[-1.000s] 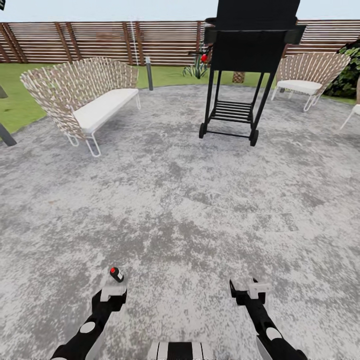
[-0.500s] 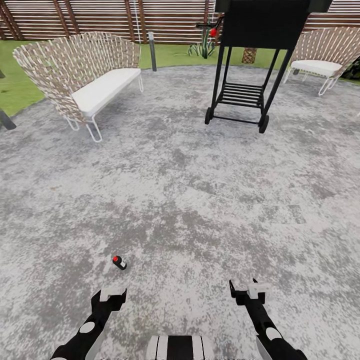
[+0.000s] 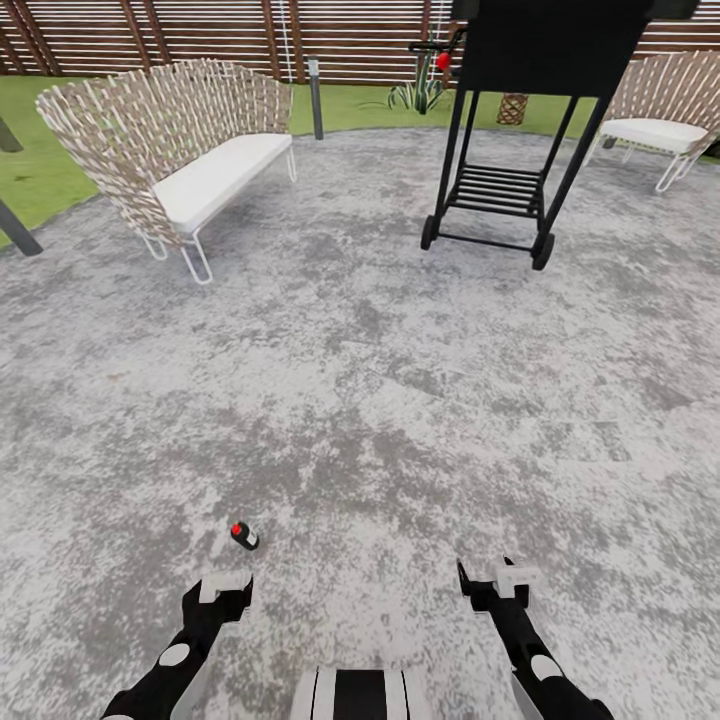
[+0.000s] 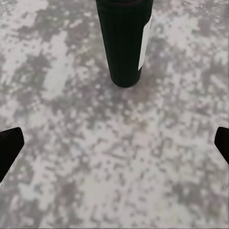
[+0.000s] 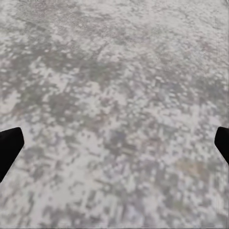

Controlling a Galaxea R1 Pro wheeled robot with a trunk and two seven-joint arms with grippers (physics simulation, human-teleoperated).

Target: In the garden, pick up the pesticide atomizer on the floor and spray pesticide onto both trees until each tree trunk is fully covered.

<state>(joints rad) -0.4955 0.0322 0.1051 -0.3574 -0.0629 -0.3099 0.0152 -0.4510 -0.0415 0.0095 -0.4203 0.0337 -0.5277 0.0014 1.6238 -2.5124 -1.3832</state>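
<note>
The pesticide atomizer [image 3: 243, 536] stands upright on the grey stone floor [image 3: 380, 400], a small dark bottle with a white label and a red spot at its top, just ahead of the left gripper [image 3: 226, 588] and slightly to its inner side. Seen from the left wrist, the bottle [image 4: 125, 40] rises straight from the paving with its label turned to one side, and the two dark fingertips [image 4: 8, 149] sit far apart at the frame's edges, so that hand is spread wide and holding nothing. It looks lined up that way on purpose: low, pointed at the bottle, fingers parted wider than the body so they can slide around it.

The right gripper [image 3: 502, 580] hangs at about the same height on the other side, well apart from the bottle; its wrist camera looks down on bare paving, with fingertips [image 5: 9, 148] likewise spread and empty. I would judge it is simply parked out of the way.

Further off, a woven sofa [image 3: 170, 150] with a white cushion sits at the lawn's edge, a black wheeled grill [image 3: 530, 120] stands across the paving, and a slatted wooden fence [image 3: 200, 35] closes the back. The pick-up is not yet made; the left arm needs a short reach forward and inward before closing
</note>
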